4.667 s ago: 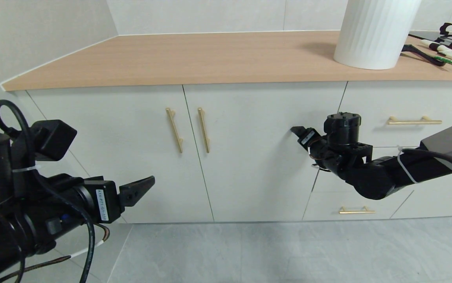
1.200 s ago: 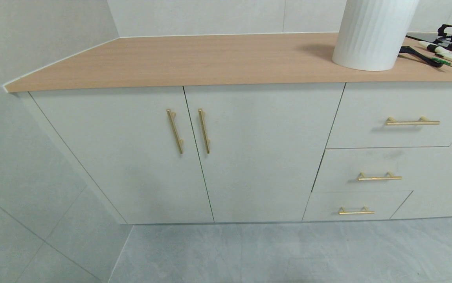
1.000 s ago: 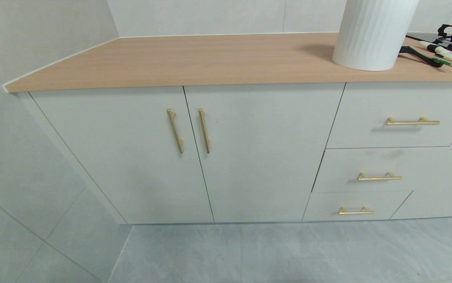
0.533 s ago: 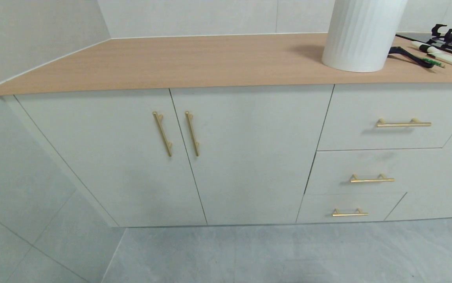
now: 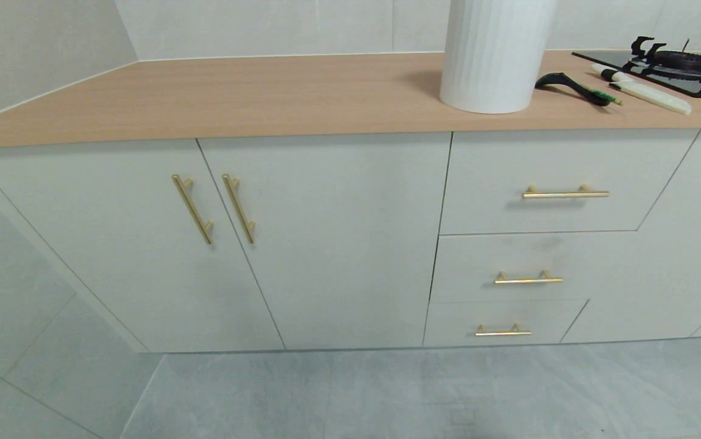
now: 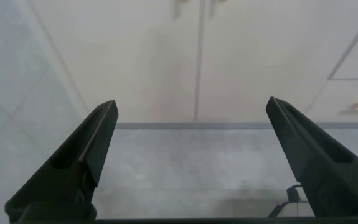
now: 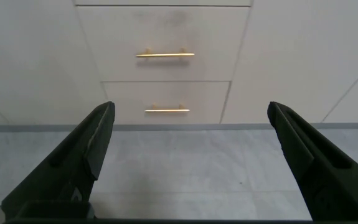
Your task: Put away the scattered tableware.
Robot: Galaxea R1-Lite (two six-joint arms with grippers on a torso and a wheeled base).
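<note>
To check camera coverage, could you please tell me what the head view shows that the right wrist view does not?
The head view adds the wooden countertop, the white ribbed container, a black utensil, a white-handled utensil, the stove burner, the double cabinet doors and the top drawer handle. The right wrist view adds the right tool, open and empty. Both take in the middle drawer handle, the bottom drawer handle and the grey floor.

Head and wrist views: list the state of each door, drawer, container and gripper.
Left cabinet door: shut.
Right cabinet door: shut.
Top drawer: shut.
Middle drawer: shut.
Bottom drawer: shut.
White container: upright on the counter.
Left gripper: open, empty.
Right gripper: open, empty.
</note>
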